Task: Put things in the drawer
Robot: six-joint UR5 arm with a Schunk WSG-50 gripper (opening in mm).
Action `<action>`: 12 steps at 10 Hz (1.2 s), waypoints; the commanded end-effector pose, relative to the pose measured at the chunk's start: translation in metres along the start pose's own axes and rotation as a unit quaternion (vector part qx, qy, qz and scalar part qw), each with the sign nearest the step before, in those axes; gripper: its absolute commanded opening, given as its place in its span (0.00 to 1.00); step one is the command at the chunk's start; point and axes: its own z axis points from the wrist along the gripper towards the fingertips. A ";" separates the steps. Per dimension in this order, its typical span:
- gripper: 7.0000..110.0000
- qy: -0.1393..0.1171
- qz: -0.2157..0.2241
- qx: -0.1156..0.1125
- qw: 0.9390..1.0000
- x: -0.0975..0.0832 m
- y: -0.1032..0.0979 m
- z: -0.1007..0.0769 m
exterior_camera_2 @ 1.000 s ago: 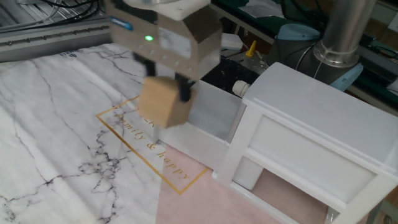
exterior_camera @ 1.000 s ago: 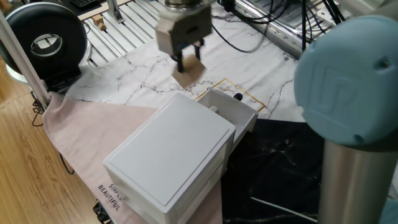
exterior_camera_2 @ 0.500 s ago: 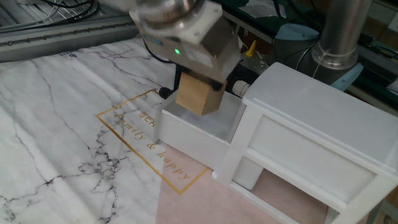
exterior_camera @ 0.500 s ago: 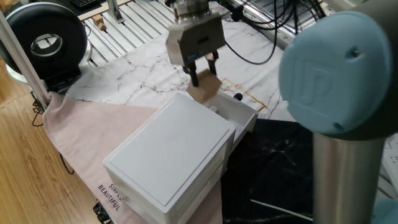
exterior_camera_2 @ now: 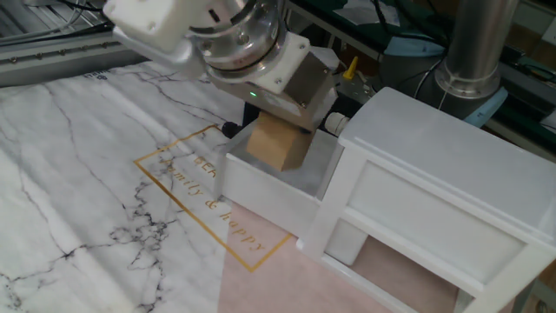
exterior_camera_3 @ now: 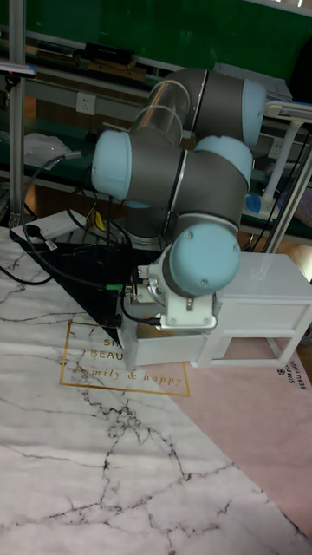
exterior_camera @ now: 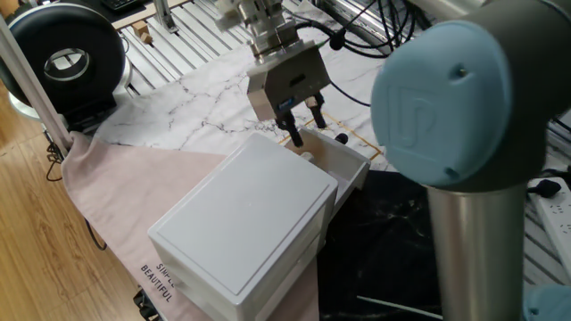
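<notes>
Claw (exterior_camera_2: 280, 122) has just let go of the wooden cube (exterior_camera_2: 276, 143) over the open drawer (exterior_camera_2: 261, 184). Cube judged light, rigid, non-fragile.

The cube (exterior_camera_2: 278, 145) looks like plain matt wood. The drawer (exterior_camera_2: 265, 185) is smooth white. The bench (exterior_camera_2: 78, 165) cover looks like shiny marble.

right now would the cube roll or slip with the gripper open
Probably not roll: the cube has flat faces and sits low in the drawer. It looks like stiff, light wood. The gripper has let go of its plain faces, so some slip is possible.
</notes>
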 end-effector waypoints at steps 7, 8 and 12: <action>0.15 -0.197 -0.020 0.039 0.979 -0.074 -0.040 -0.085; 0.15 -0.236 -0.039 0.060 0.969 -0.085 -0.062 -0.101; 0.00 -0.362 -0.049 0.070 0.928 -0.122 -0.101 -0.085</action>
